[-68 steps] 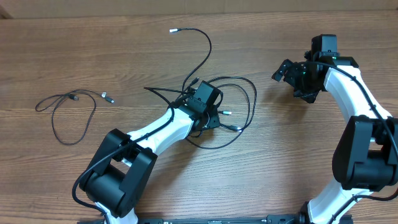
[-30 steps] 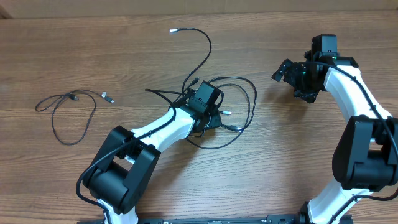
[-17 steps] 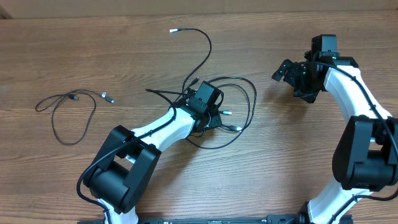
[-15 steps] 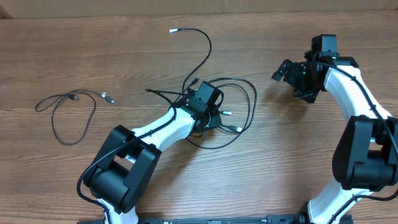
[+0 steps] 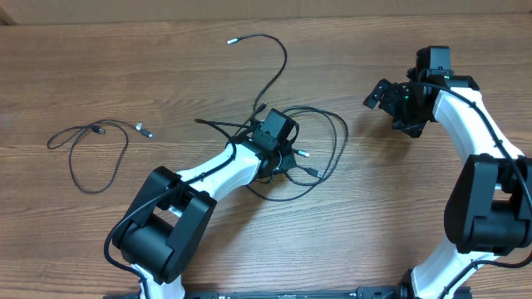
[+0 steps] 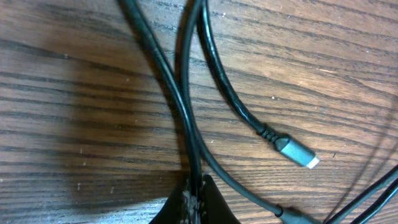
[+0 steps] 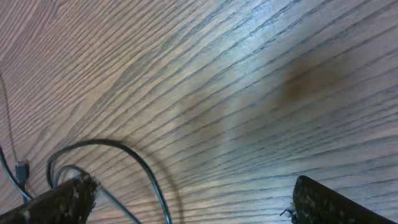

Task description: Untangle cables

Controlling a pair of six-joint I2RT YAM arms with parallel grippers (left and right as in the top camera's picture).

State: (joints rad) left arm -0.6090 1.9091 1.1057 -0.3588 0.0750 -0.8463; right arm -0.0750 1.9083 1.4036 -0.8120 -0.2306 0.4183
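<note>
A tangle of thin black cables (image 5: pixel 326 137) lies mid-table, with one strand arcing up to a silver tip (image 5: pixel 232 39). My left gripper (image 5: pixel 281 154) sits low in the tangle. In the left wrist view the gripper (image 6: pixel 196 190) is shut on one black cable (image 6: pixel 180 99), which crosses a second strand ending in a grey plug (image 6: pixel 296 152). A separate cable (image 5: pixel 93 158) loops at the far left. My right gripper (image 5: pixel 379 95) hovers open to the right of the tangle; its wrist view shows the gripper (image 7: pixel 193 202) over bare wood, with a cable loop (image 7: pixel 140 163) near its left finger.
The wooden table (image 5: pixel 399 216) stretches around the cables. The white left arm (image 5: pixel 212 174) reaches diagonally from the front to the tangle. The right arm (image 5: pixel 474 124) runs along the right side.
My left gripper has closed onto one cable in the tangle. The long upward arc and the right-hand loop have shifted slightly to the right. The right arm has stayed still.
</note>
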